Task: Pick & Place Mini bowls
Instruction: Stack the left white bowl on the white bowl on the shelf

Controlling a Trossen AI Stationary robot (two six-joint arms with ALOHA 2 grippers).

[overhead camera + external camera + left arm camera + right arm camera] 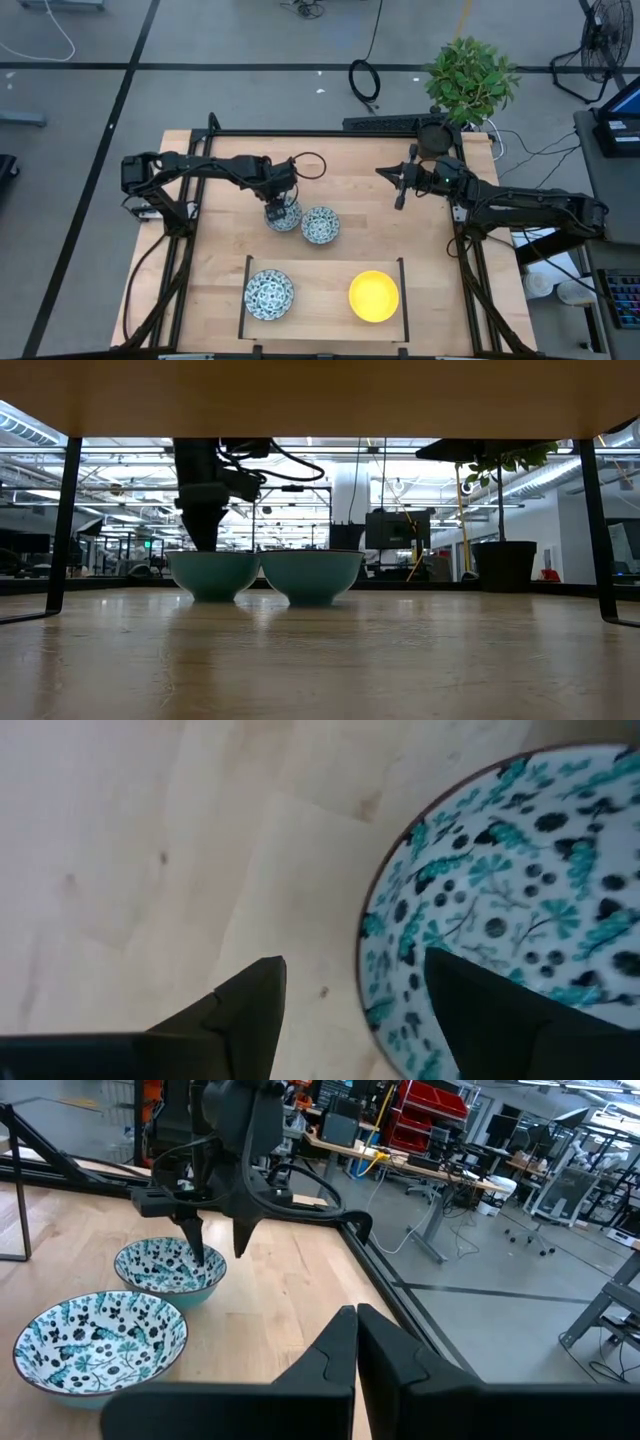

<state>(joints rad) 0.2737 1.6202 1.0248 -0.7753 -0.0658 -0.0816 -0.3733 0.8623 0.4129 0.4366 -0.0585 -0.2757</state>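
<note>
Left fingers (282,212) spread open, straddling rim of patterned bowl (284,216) near worktop (220,260) centre | second patterned bowl (320,225) just beside it | right fingers (400,200) closed, empty, raised toward far right edge | tray (323,262) at near edge holds patterned bowl (269,295) and yellow bowl (374,296)

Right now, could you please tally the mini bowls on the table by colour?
Blue-patterned bowls: 3
Yellow bowls: 1
Total: 4
</note>
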